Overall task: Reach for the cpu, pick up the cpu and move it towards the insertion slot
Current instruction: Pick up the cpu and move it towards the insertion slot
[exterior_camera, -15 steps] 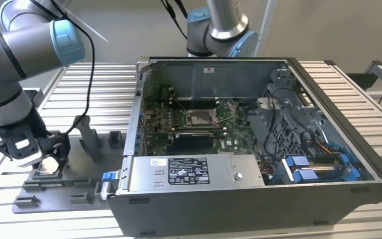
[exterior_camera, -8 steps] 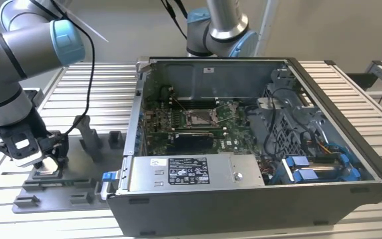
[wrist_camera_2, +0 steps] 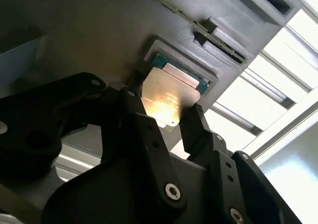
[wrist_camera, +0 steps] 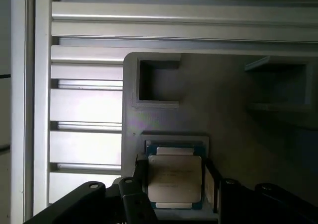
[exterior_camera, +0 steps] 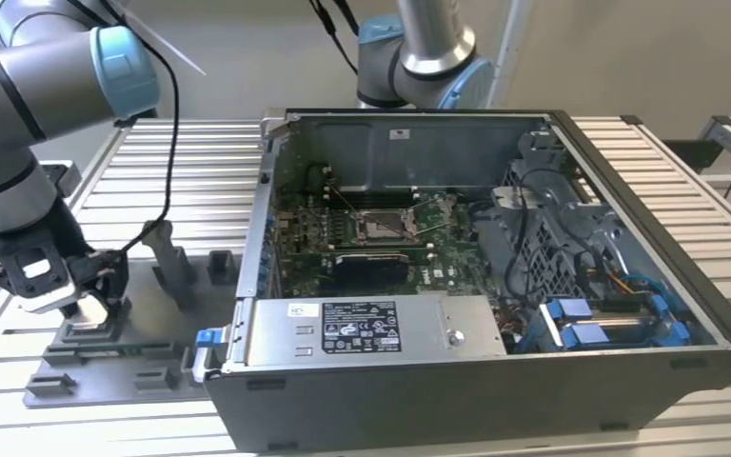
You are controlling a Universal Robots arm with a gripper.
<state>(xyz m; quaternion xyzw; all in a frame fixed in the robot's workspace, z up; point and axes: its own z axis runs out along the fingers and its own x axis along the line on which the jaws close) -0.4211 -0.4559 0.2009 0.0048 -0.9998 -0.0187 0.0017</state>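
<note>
The cpu, a small square chip with a silvery top, lies flat in a recessed nest at one corner of the grey tray. My gripper hangs low over that corner at the exterior view's left. In both wrist views its black fingers stand on two opposite sides of the cpu, closing on its edges. The insertion slot, a silver-framed socket on the green board, sits inside the open computer case toward the exterior view's right.
The computer case's wall rises between the tray and the socket. A power supply and cables fill its near end. Grey fixture blocks stand on the tray. A second arm stands behind the case.
</note>
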